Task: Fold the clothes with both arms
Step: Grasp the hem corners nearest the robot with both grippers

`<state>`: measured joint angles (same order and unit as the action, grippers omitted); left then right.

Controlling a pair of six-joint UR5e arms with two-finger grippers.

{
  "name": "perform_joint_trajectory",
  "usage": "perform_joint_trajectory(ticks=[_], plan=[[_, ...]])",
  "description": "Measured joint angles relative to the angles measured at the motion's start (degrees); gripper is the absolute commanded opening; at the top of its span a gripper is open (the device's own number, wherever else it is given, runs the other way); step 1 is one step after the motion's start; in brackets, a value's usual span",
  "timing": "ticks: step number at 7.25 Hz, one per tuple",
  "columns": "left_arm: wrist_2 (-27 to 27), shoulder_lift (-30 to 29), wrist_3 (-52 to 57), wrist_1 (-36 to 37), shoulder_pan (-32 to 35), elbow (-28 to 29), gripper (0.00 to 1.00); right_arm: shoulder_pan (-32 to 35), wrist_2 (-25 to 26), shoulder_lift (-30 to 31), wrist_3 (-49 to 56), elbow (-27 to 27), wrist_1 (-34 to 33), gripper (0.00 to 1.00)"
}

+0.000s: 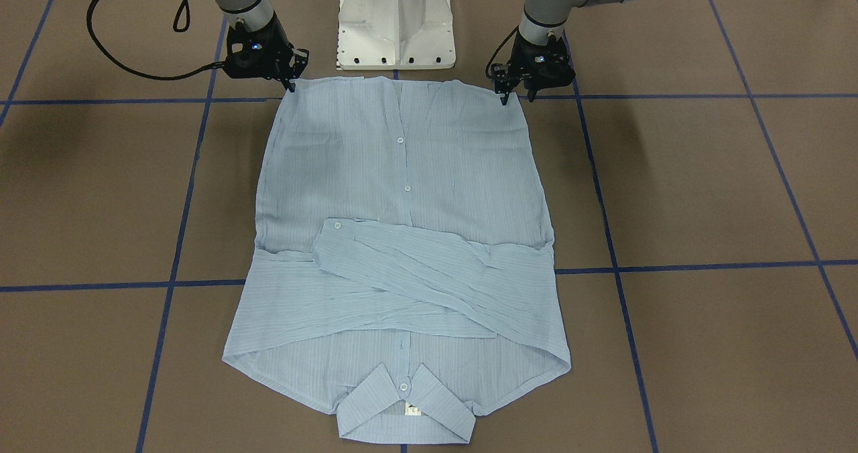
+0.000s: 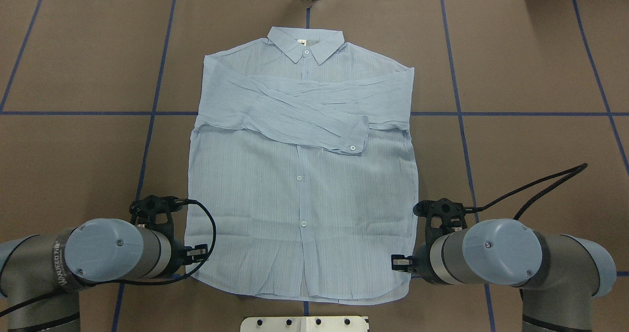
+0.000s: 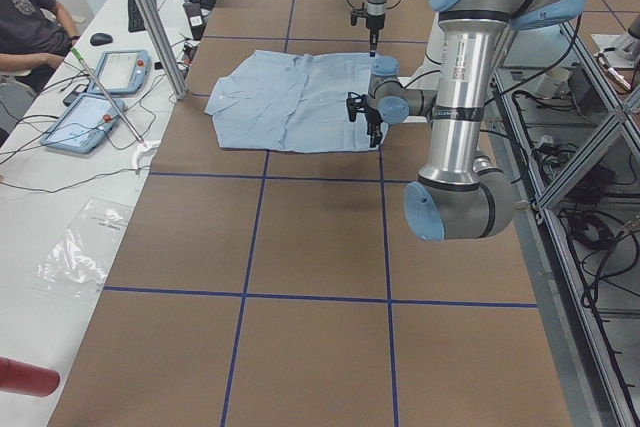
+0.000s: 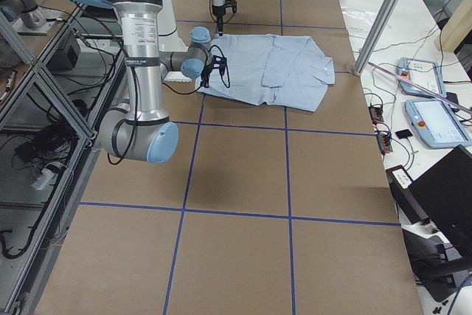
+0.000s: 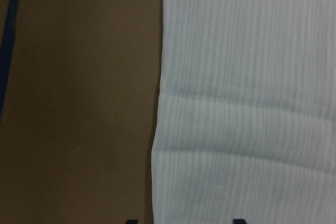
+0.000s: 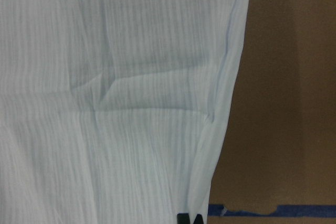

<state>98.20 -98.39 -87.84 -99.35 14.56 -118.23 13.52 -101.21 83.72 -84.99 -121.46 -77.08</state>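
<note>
The light blue striped shirt [image 1: 402, 191] lies flat and buttoned on the brown table, sleeves folded across the chest, collar [image 1: 405, 409] away from the robot. My left gripper [image 1: 517, 99] is open at the hem corner. In the left wrist view [image 5: 184, 222] its tips stand wide apart either side of the shirt's [image 5: 247, 103] side edge. My right gripper [image 1: 293, 86] is at the other hem corner. In the right wrist view [image 6: 190, 219] its tips are together on the shirt's [image 6: 115, 103] edge. In the overhead view the shirt [image 2: 300, 184] shows, but both arms hide their fingers.
The white pedestal base [image 1: 395, 17] stands just behind the hem. Blue tape lines [image 1: 670, 265] cross the brown table. An operator [image 3: 25, 7] and tablets [image 3: 95, 112] are at a side bench beyond the collar end.
</note>
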Motion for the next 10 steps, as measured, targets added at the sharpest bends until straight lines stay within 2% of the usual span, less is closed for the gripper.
perform_joint_trajectory(ticks=[6,8,9,10], plan=[[0.1,0.0,-0.1,0.1,-0.9,1.2,0.42,0.8,-0.4,0.0,0.1,-0.4,0.0,0.0],[0.1,-0.1,-0.1,0.1,-1.2,1.3,0.42,1.3,-0.7,0.0,0.1,-0.4,0.0,0.0],[0.1,-0.1,-0.1,0.1,-1.6,1.5,0.37,1.5,-0.9,0.0,0.1,-0.6,0.0,0.0],[0.1,-0.2,-0.1,0.1,-1.9,1.6,0.17,1.7,-0.9,0.1,0.1,-1.0,0.0,0.0]])
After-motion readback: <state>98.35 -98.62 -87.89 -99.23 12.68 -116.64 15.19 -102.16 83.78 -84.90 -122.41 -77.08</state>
